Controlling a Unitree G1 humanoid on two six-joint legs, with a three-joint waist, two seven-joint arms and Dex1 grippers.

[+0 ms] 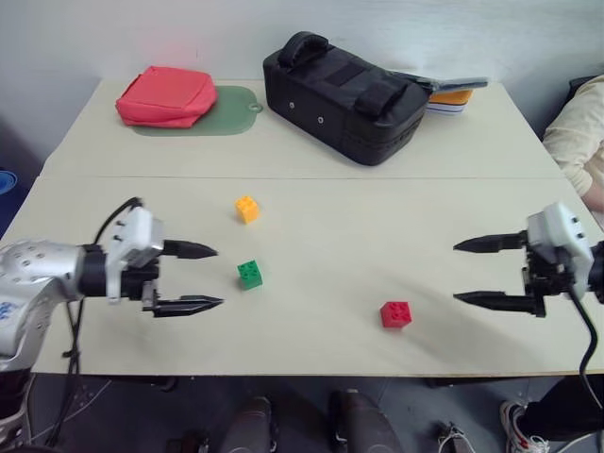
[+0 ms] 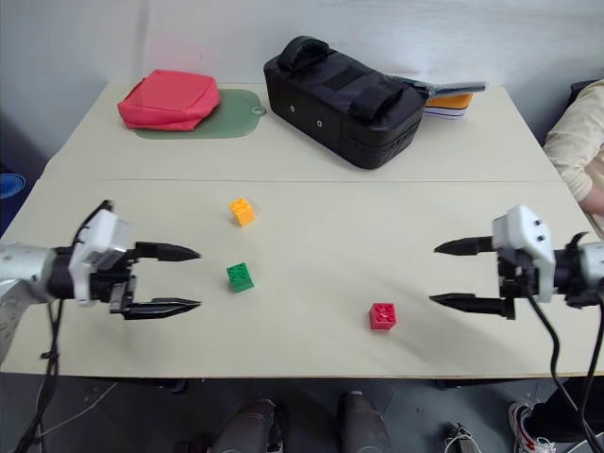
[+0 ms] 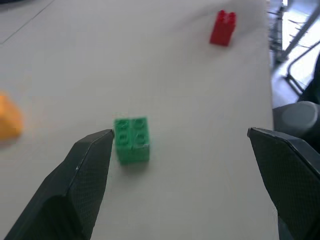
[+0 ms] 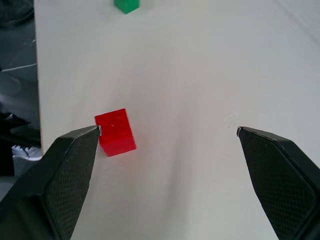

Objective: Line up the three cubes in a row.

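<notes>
Three cubes lie apart on the cream table (image 1: 311,142). The orange-yellow one (image 1: 246,209) is farthest back, the green one (image 1: 250,274) sits just in front of it, and the red one (image 1: 395,314) rests nearer the front edge, to the right. My left gripper (image 1: 203,276) hovers open just left of the green cube (image 3: 132,139), fingers pointing right. At the table's right side my right gripper (image 1: 469,272) is open too, pointing left, a short way right of the red cube (image 4: 115,132). Neither holds anything.
A large black bag (image 1: 344,96) stands at the back centre, with a stack of flat things (image 1: 451,96) behind it. A red pouch (image 1: 166,95) lies on a green mat (image 1: 229,113) at the back left. A person's sleeve (image 1: 578,137) shows at the right edge.
</notes>
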